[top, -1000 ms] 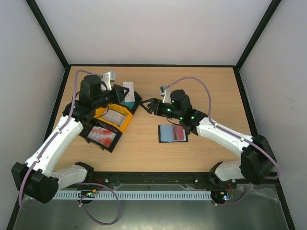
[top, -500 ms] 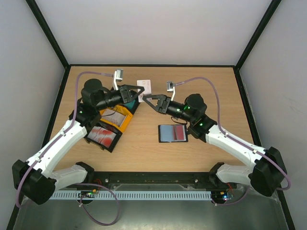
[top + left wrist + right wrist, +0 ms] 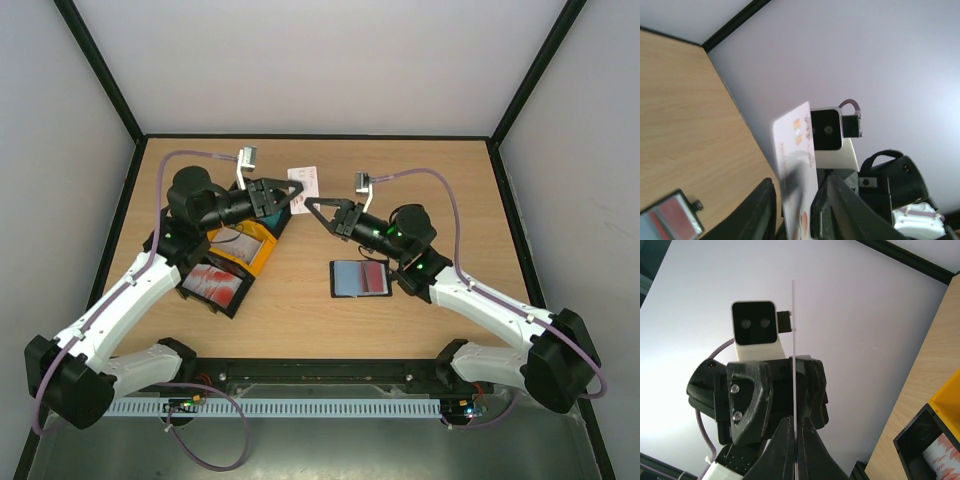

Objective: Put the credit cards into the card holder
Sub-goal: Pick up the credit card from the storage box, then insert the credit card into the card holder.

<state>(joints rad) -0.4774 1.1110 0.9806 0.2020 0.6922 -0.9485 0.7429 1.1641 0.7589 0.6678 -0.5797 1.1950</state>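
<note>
Since a second ago we have carried the whitish-grey card [image 3: 303,181] away from the trays [image 3: 262,254] toward 3 o'clock, raised our right gripper [image 3: 309,204] toward 12 o'clock to clamp its edge, and started loosening our left gripper [image 3: 287,196] off it.

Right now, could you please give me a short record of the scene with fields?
white card: upright in the air, between both end effectors
right end effector: shut on the card's edge
left end effector: fingers either side of the card; grip unclear
card holder: open, flat on the table, blue and red inside
trays: yellow and black, beside the left arm
</note>
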